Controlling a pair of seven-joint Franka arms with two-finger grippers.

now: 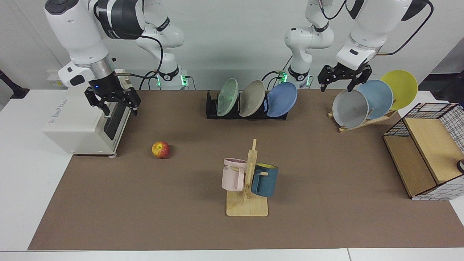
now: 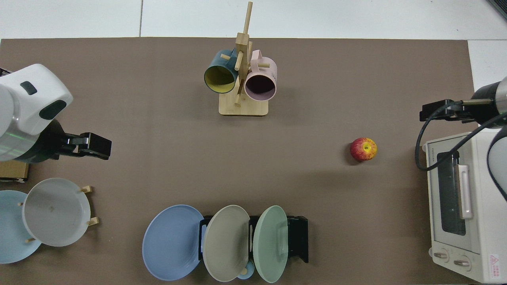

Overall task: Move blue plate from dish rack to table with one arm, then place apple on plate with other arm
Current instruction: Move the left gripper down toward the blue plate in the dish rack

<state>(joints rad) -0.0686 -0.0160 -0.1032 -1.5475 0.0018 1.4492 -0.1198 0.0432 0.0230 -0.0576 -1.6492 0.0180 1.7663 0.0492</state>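
Observation:
The blue plate (image 1: 282, 99) (image 2: 170, 241) leans upright in the end slot of the black dish rack (image 1: 212, 108) (image 2: 299, 237), next to a beige plate and a green plate. The apple (image 1: 161, 149) (image 2: 363, 149) lies alone on the brown mat of the table (image 1: 326, 181) (image 2: 158, 118). My left gripper (image 1: 336, 87) (image 2: 99, 145) hangs open and empty above the grey plate on the wooden stand, well away from the rack. Over the toaster oven's front, my right gripper (image 1: 120, 110) (image 2: 431, 111) hovers open and empty, a short way from the apple.
A wooden mug tree (image 1: 248, 188) (image 2: 242, 79) with a pink and a teal mug stands mid-table. A white toaster oven (image 1: 83, 123) (image 2: 459, 206) sits beside the apple. A wooden stand (image 1: 366, 121) holds grey, pale blue and yellow plates. A wire-and-wood shelf (image 1: 427, 152) stands at the mat's edge.

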